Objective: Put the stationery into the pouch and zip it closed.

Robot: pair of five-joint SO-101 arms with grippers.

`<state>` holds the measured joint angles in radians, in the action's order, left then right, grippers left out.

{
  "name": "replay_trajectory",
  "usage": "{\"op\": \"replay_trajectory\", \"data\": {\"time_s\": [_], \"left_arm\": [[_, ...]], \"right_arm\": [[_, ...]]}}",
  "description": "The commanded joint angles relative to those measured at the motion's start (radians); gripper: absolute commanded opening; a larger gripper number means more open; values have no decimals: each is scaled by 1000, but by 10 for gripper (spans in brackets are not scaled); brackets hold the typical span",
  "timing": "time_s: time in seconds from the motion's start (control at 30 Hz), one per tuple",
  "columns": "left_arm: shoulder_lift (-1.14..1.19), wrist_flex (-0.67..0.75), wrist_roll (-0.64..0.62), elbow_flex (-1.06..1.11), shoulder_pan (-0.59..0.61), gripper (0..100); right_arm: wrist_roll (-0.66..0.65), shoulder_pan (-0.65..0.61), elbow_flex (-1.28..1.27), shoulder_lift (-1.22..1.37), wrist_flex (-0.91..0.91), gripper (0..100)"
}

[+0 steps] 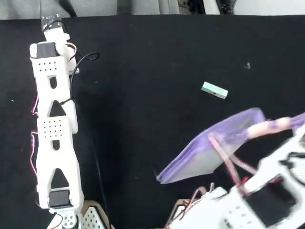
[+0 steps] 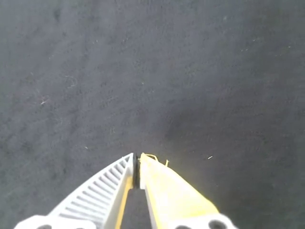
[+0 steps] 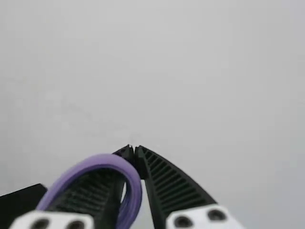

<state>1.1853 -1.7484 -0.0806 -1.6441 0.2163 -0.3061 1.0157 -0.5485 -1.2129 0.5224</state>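
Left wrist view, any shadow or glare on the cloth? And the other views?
Left wrist view: a soft darker patch on the cloth beyond the left gripper, no glare. High view: even light, the lifted pouch looks translucent. Right wrist view: flat pale backdrop behind the right gripper.

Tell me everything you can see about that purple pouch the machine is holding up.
The pouch is a flat, soft-looking bag, translucent pale purple with darker purple edges. It hangs tilted above the black table, with its upper end by the right arm and one corner drooping low. In the right wrist view a purple band of it curves over one finger of the right pincer, which is shut on it. Whether its zip is open cannot be told.
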Motion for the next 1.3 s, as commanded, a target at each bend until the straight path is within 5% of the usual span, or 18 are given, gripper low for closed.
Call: {"op": "replay_trajectory", "data": {"time_s": [0.0, 0.27, 0.63, 1.27], "left_arm": [[-12, 21, -11, -22, -30, 29], [-11, 21, -12, -22, -74, 29], [-20, 17, 0, -22, -219, 29], [18, 23, 333, -19, -717, 34]], "right_arm": [[6, 157, 262, 249, -110, 11], [94, 339, 983, 717, 26, 11], [83, 290, 1899, 1219, 164, 11], [26, 293, 1804, 1360, 74, 11]]}}
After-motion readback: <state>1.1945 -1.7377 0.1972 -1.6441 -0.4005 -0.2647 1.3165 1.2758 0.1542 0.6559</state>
